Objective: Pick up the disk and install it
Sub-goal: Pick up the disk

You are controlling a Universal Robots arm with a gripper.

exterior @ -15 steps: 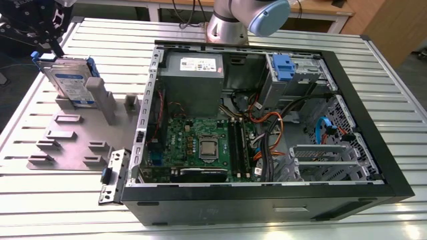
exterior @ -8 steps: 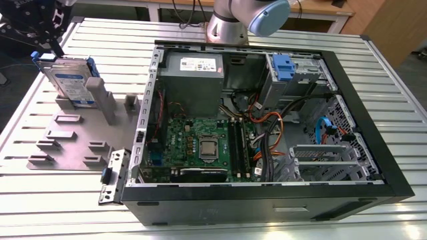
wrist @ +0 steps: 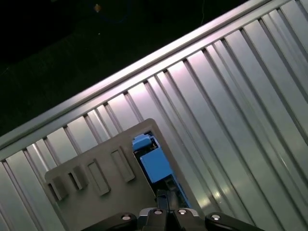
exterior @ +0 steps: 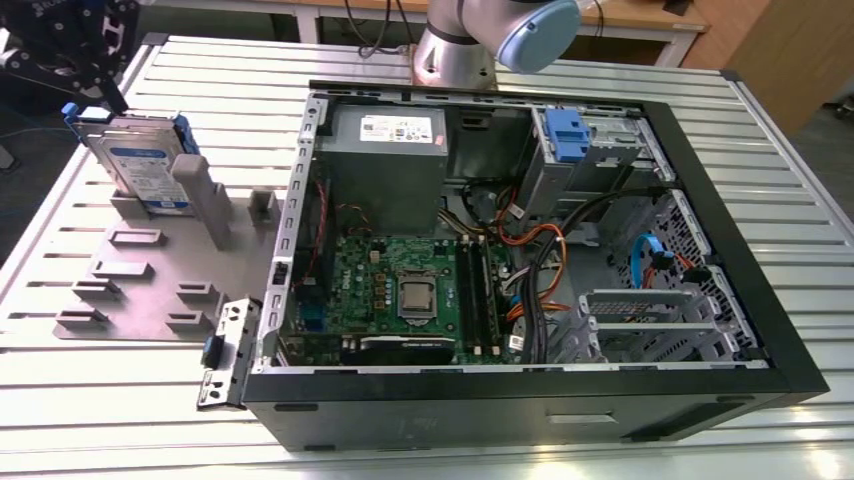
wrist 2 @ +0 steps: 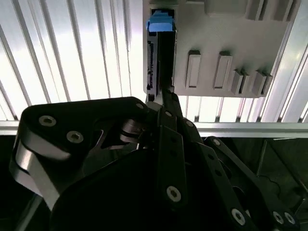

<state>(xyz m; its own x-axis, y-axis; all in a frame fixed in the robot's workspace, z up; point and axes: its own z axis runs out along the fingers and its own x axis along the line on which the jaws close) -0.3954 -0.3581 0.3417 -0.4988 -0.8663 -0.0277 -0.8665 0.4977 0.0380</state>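
Observation:
The disk (exterior: 142, 166) stands on edge, leaning slightly, in a slot of the grey holder plate (exterior: 134, 270) at the exterior view's left, beside the open computer case (exterior: 534, 250). It is silver with a white-and-blue label and a blue carrier. My gripper (exterior: 110, 100) hangs right at the disk's upper end. In the second wrist view the disk (wrist 2: 160, 53) is seen edge-on with its blue tab (wrist 2: 160, 22) at the far end, and my gripper (wrist 2: 167, 94) touches its near end. In the first wrist view the gripper (wrist: 162, 195) meets the blue-topped disk (wrist: 155, 166).
The case lies open with motherboard (exterior: 400, 290), grey power supply (exterior: 387, 140), cables, and a drive bay holding a blue tab (exterior: 566, 135) at its far right corner. The holder plate has several empty slots (exterior: 120, 270). A ribbed metal table (exterior: 787, 200) surrounds everything.

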